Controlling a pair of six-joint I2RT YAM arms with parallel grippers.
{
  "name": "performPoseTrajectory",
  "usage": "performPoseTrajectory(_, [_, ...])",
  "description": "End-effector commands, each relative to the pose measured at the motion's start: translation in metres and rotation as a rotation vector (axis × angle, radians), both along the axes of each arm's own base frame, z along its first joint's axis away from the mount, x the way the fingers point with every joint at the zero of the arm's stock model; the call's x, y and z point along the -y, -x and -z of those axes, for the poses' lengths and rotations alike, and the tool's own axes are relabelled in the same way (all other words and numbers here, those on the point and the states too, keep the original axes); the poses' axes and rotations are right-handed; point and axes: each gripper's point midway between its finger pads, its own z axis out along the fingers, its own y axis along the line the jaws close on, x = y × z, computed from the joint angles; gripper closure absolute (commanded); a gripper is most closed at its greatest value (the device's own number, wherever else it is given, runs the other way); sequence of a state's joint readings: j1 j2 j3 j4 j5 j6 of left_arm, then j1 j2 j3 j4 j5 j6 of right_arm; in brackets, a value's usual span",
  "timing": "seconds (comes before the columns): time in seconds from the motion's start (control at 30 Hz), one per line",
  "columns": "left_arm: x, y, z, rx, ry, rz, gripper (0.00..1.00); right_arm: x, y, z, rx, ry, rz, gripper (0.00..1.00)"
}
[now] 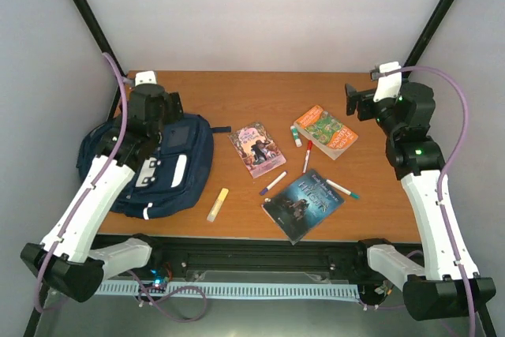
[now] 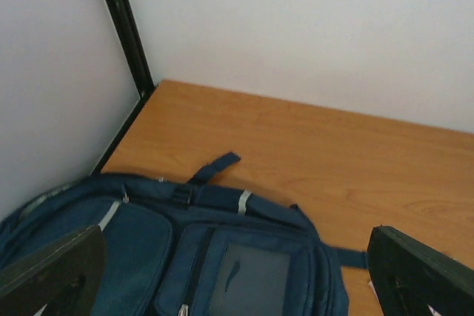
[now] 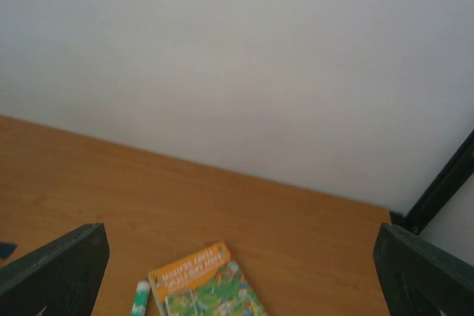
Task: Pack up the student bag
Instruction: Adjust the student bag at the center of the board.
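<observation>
Hovering your wide-open, empty left gripper (image 2: 237, 275) over the student bag (image 1: 196, 155), you did best to seek its zip (image 2: 201, 257) first, while your right gripper (image 3: 237, 275) hung equally wide near the orange book (image 3: 211, 290).

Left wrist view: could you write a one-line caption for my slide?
Open left tool over the navy bag on the table.

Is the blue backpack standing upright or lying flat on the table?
Lying flat. The student bag rests on the table with its front pockets and white patches facing up.
</observation>
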State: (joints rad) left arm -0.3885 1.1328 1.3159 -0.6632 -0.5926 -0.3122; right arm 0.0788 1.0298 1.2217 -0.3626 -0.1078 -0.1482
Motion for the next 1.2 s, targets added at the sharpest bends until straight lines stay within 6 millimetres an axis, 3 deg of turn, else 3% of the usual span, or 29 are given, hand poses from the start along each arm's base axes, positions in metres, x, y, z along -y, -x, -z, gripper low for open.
performPoseTrajectory(0.0, [-0.006, 0.003, 0.022, -0.007, 0.087, 0.027, 0.01, 0.003, -0.004, 0.037, -0.078, -0.001, 0.007, 0.00])
performPoseTrajectory(0.1, [-0.007, 0.010, 0.061, -0.078, 0.141, 0.073, 0.02, -0.002, 0.000, 0.070, -0.145, 0.044, -0.042, 0.00])
performPoseTrajectory(0.23, [-0.003, 0.027, 0.096, -0.158, 0.207, 0.137, 0.04, -0.012, 0.012, 0.114, -0.235, 0.090, -0.140, 0.01])
performPoseTrajectory(0.37, [0.005, 0.046, 0.124, -0.224, 0.281, 0.210, 0.07, -0.031, 0.028, 0.155, -0.334, 0.108, -0.283, 0.09])
performPoseTrajectory(0.53, [0.023, 0.065, 0.150, -0.324, 0.374, 0.307, 0.18, -0.060, 0.052, 0.189, -0.420, 0.141, -0.470, 0.22])
performPoseTrajectory(0.83, [0.046, 0.090, 0.165, -0.480, 0.433, 0.398, 0.27, -0.087, 0.087, 0.230, -0.478, 0.148, -0.675, 0.29])
performPoseTrajectory(1.17, [0.068, 0.086, 0.183, -0.693, 0.366, 0.421, 0.28, -0.095, 0.099, 0.235, -0.474, 0.149, -0.750, 0.29])
